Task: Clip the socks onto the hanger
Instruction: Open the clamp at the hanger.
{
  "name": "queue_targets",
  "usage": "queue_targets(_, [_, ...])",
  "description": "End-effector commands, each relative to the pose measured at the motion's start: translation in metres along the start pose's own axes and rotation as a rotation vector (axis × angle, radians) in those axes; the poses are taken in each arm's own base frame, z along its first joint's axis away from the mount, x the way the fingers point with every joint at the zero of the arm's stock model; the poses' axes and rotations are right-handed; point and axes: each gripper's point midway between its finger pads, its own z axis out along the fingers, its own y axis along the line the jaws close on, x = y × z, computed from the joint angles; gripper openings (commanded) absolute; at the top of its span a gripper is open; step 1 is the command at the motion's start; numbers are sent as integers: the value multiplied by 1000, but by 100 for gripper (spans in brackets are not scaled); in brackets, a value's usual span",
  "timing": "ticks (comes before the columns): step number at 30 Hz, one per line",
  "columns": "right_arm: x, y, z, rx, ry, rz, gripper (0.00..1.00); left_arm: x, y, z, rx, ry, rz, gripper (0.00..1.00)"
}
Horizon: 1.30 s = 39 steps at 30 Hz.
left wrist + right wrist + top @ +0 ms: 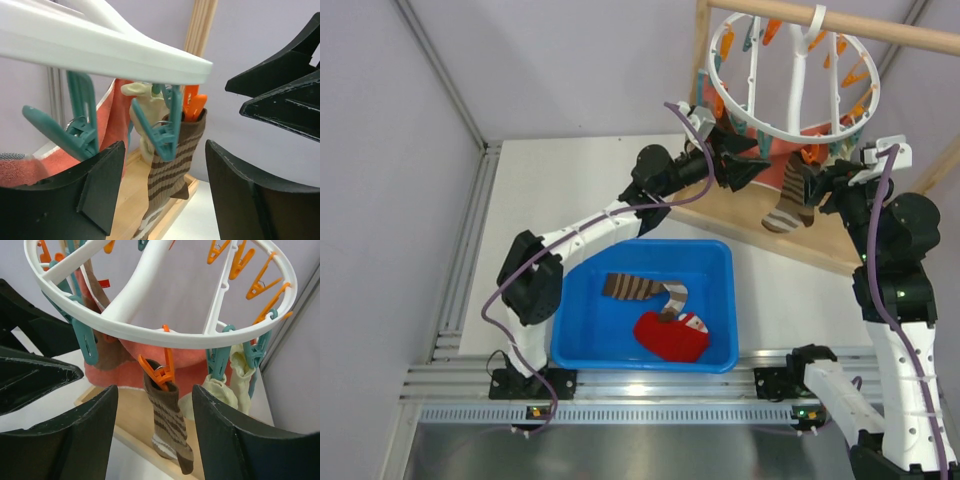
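The white round hanger (790,128) hangs from the wooden stand, rimmed with orange and teal clothespins. One brown striped sock (787,207) hangs from an orange clothespin (161,371) on its near rim; it also shows in the right wrist view (171,426) and the left wrist view (172,167). A second brown striped sock (638,289) and a red Santa sock (672,336) lie in the blue bin (720,250). My left gripper (758,160) is open and empty, left of the hung sock. My right gripper (827,185) is open and empty, right of it.
The wooden stand's base board (740,215) lies under the hanger, its top bar (880,32) above. Salmon-pink socks (125,371) and cream socks (226,390) hang from teal clothespins (164,131) on the same ring. Grey walls stand behind and to the left.
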Motion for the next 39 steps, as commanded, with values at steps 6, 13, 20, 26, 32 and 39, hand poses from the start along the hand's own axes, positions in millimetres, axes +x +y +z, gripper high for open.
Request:
queue_targets(6, [-21,7,-1,-44,-40,22,58,-39,-18,20,146,-166,33,56])
queue_targets(13, [-37,28,-4,-136,-66,167,51,-41,-25,15,134,-166,115,36])
queue_targets(20, [-43,40,-6,-186,-75,280,39,-37,-43,13,124,-141,221,14])
queue_targets(26, [-44,43,2,-199,-84,350,36,-28,-54,19,5,-112,417,4])
queue_targets(32, [-53,46,9,-218,-113,421,38,-19,-56,21,-60,-96,522,1])
queue_targets(39, [-50,46,14,-218,-114,435,38,-15,-53,21,-84,-84,568,0])
